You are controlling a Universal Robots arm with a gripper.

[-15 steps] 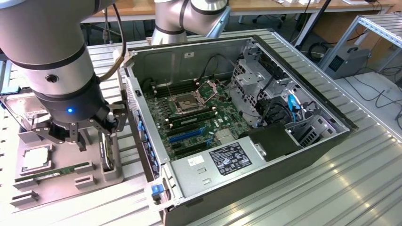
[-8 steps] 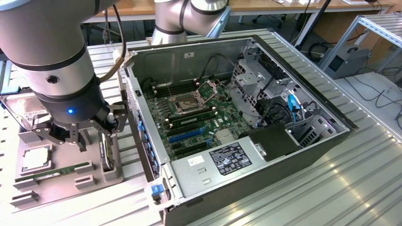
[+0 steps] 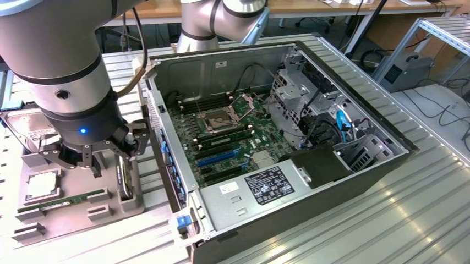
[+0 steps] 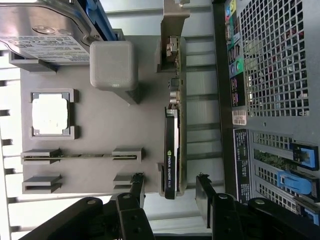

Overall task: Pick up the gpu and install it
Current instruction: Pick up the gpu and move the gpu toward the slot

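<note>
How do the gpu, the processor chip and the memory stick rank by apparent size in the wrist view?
1. gpu, longest, standing on edge.
2. processor chip, a compact square.
3. memory stick, long but only a thin sliver.

robotics lab, open pc case (image 3: 192,72), slatted workbench (image 3: 411,220)

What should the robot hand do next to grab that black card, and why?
Probably lower a little, staying open. The gripper is open, a finger on each side of the graphics card, which stands on edge in the grey holder, not gripped yet.
</note>
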